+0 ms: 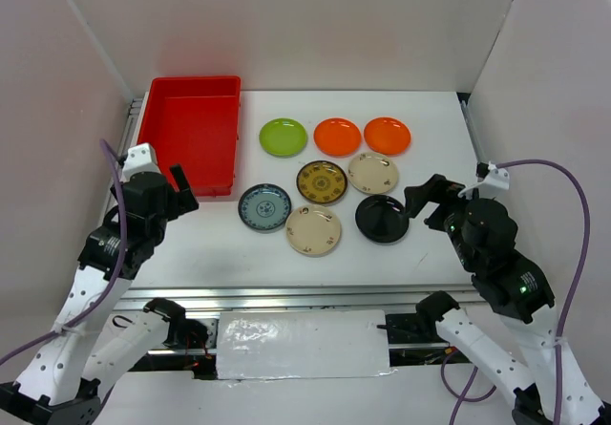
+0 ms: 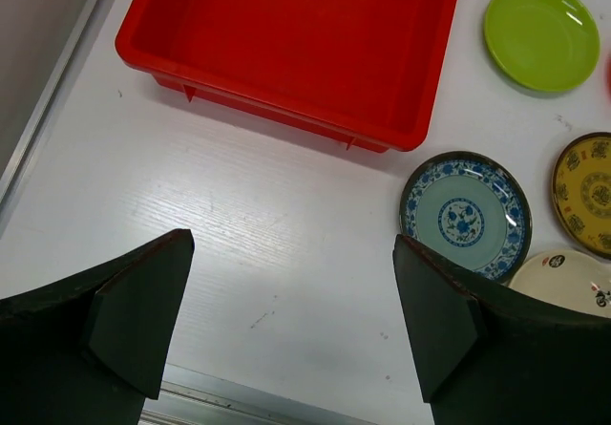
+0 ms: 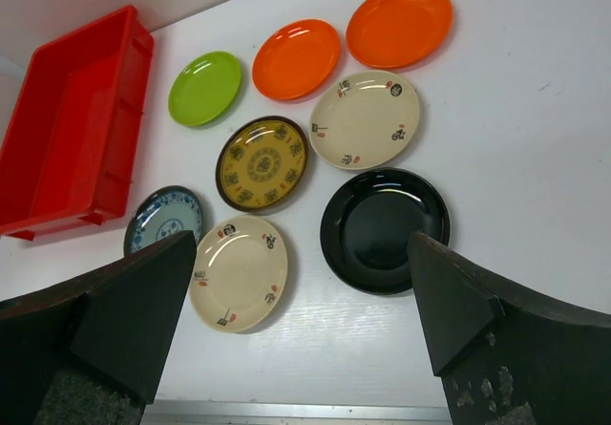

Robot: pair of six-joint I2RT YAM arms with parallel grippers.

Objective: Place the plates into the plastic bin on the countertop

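The red plastic bin (image 1: 191,85) stands empty at the back left of the white countertop (image 1: 430,110). To its right lie the plates: lime green (image 1: 284,137), two orange (image 1: 337,137) (image 1: 387,136), olive-gold (image 1: 322,181), two cream (image 1: 373,172) (image 1: 313,230), blue-grey (image 1: 264,207) and black (image 1: 382,219). My left gripper (image 1: 183,188) is open and empty above bare countertop in front of the bin (image 2: 286,110), left of the blue-grey plate (image 2: 465,215). My right gripper (image 1: 420,201) is open and empty, above the right edge of the black plate (image 3: 385,229).
White walls (image 1: 86,81) enclose the countertop on the left, back and right. A metal rail (image 1: 286,296) runs along the near edge. Purple cables (image 1: 573,253) hang by both arms.
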